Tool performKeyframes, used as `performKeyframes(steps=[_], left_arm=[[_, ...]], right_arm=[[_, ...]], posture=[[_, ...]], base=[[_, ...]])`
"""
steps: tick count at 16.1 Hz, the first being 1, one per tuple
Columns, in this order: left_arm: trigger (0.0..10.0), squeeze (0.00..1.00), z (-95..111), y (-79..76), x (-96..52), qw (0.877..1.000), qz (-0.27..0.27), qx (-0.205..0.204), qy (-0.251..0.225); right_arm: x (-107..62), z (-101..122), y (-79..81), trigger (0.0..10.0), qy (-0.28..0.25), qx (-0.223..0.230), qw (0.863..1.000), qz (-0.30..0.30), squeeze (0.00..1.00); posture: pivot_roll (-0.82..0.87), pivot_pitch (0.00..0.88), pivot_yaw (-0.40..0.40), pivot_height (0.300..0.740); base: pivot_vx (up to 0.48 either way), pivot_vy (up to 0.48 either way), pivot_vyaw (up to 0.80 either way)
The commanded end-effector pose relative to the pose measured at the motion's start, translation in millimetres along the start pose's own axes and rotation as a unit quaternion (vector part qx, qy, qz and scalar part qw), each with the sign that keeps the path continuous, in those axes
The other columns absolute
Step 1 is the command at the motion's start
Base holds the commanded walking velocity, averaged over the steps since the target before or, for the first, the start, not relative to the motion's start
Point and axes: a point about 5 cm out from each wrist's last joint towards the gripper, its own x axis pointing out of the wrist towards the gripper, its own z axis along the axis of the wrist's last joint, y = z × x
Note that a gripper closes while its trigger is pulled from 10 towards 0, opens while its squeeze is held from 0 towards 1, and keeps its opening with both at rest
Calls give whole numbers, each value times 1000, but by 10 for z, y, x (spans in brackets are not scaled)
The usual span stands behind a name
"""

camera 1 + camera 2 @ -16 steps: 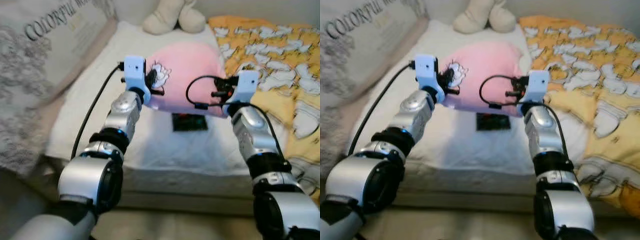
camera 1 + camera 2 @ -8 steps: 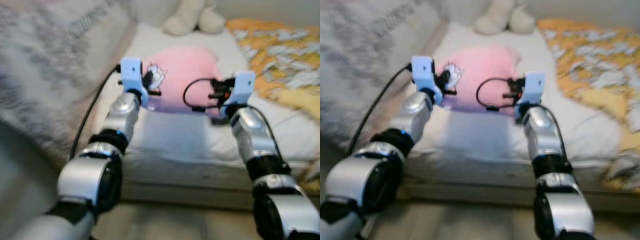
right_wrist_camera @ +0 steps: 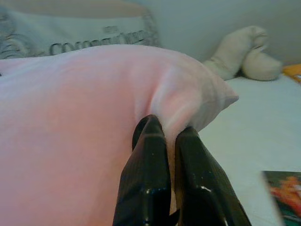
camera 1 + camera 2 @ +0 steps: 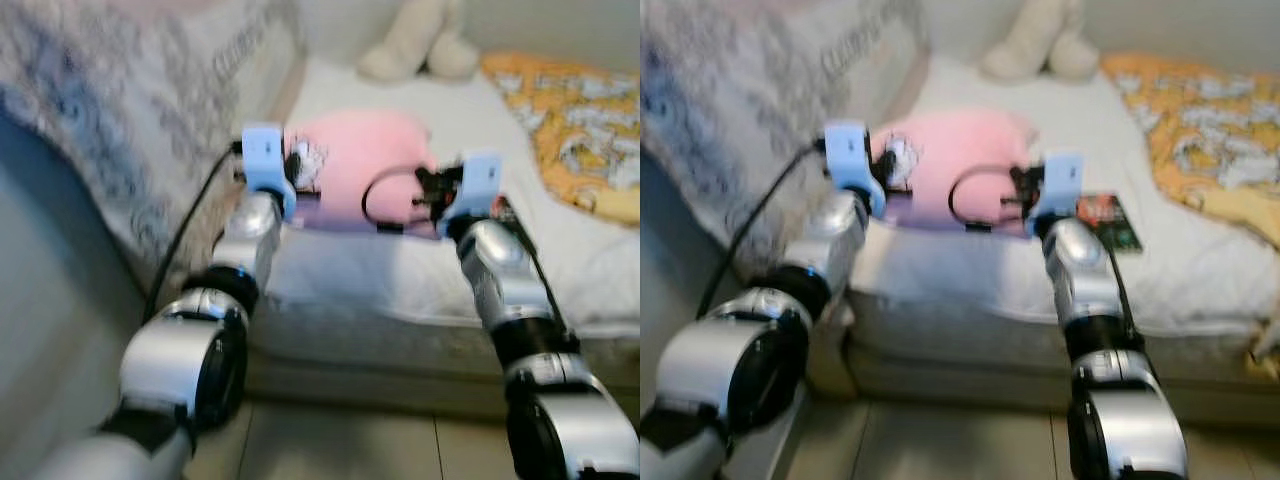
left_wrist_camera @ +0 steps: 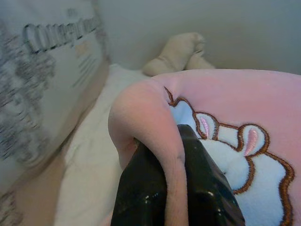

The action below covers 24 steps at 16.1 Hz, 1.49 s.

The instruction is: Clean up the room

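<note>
So there's one pink pillow (image 4: pixel 365 160) and both grippers are on it, held up just above the white mattress (image 4: pixel 560 270). The left gripper (image 5: pixel 176 179) has its two black fingers pinched tight on a fold at the pillow's edge, right by the embroidered white patch (image 5: pixel 225 146). The right gripper (image 3: pixel 169 174) is clamped on the opposite side, a ridge of pink fabric squeezed between its fingers. Other stuff: one beige plush toy (image 4: pixel 1045 45) at the far end of the bed, one yellow patterned blanket (image 4: pixel 1210 130) on the right, one big grey printed cushion (image 4: pixel 110 120) on the left, and one dark book (image 4: pixel 1108 222) lying flat on the mattress just beside the right arm. Head views are pretty blurry.
</note>
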Motion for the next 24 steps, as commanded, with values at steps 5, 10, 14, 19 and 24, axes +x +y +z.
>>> performKeyframes(steps=[5,10,14,19,24], left_arm=[[10000,0,94,63,23,999,37,2,-10],[10000,0,83,167,10,997,70,-11,-6],[10000,0,28,180,-6,996,84,-15,3],[10000,0,-45,181,-30,994,109,-24,8],[10000,0,-96,512,-109,977,213,-3,21]], right_arm=[[29,78,-40,10000,-4,-7,1000,-2,0],[52,46,0,10000,7,-8,1000,7,0],[98,76,25,10000,15,-20,999,23,0],[156,37,22,10000,53,-48,996,44,0],[247,-185,364,10000,167,-180,957,152,0]], posture=[[44,0,21,740],[60,0,11,740],[66,0,-1,740],[87,47,-44,740],[101,247,-184,740]], base=[[458,0,0],[458,0,0],[458,0,0],[458,0,0],[365,0,0]])
